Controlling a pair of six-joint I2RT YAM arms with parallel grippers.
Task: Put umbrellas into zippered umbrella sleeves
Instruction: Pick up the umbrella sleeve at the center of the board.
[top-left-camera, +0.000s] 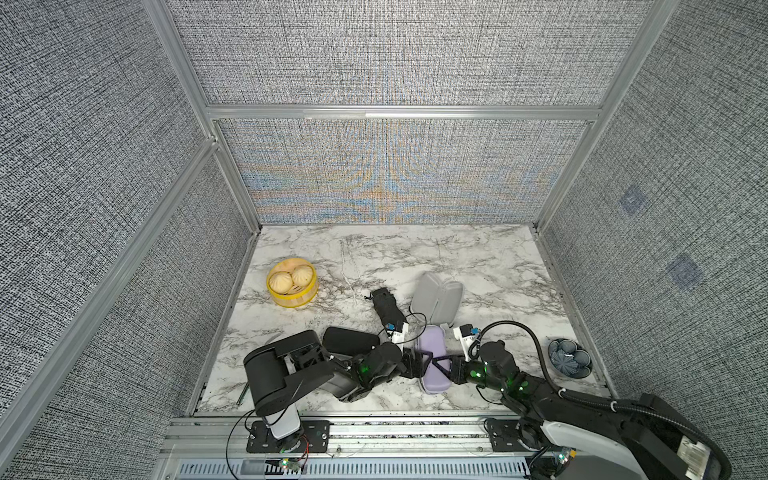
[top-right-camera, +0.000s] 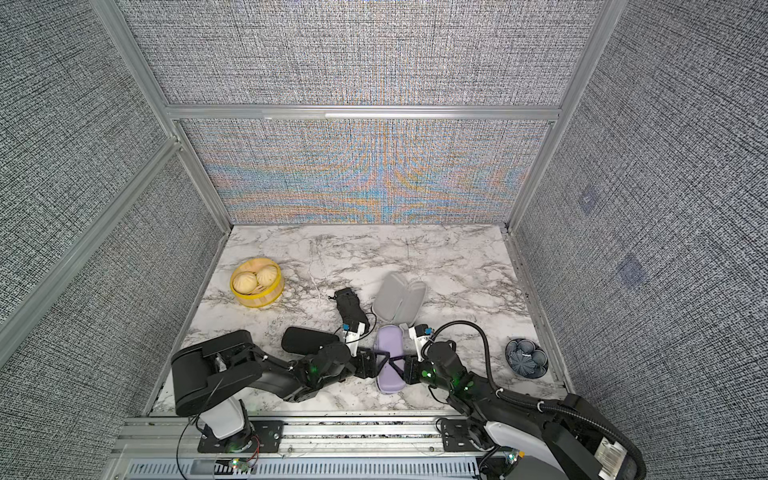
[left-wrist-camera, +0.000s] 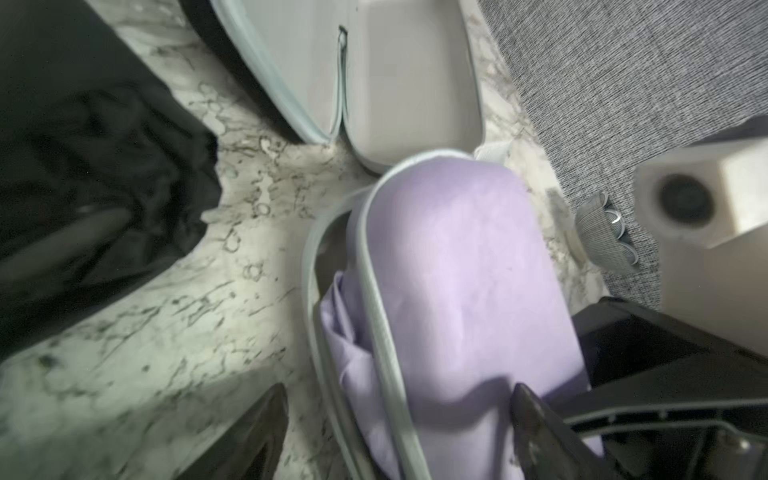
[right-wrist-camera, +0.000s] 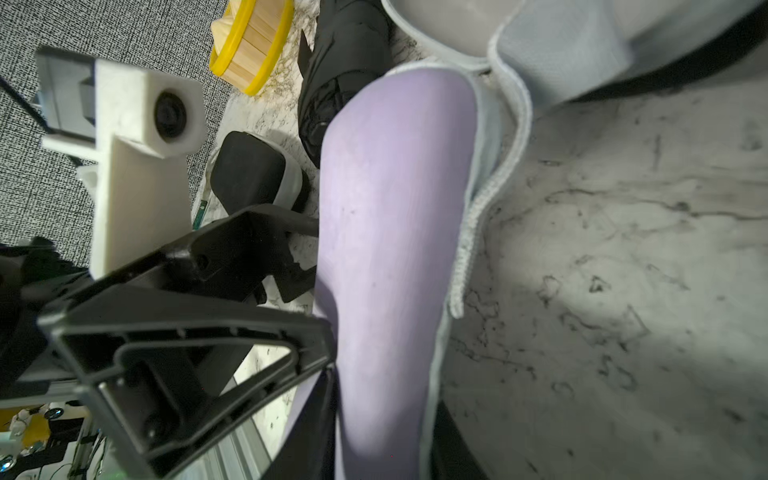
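Marbled white table (top-left-camera: 457, 257), grey woven booth walls (top-left-camera: 395, 62); left hand (left-wrist-camera: 395, 399) apart, right hand (top-left-camera: 441, 366) clamped on 6-o'clock lavender hard-shell sleeve (top-left-camera: 431, 341).

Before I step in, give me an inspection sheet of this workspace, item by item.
Surface: marble table, no damage seen.
Job's things: lavender sleeve lid down, unzipped, lavender umbrella poking out; grey-lined sleeve open, empty; black umbrella loose; black sleeve lid down.
Clutter: bun basket; blue bowl.
Grippers: left tool open at lavender sleeve; right tool seems clamped on it.
Cables: hose arching over right arm.
Surroundings: fabric walls, metal frame.
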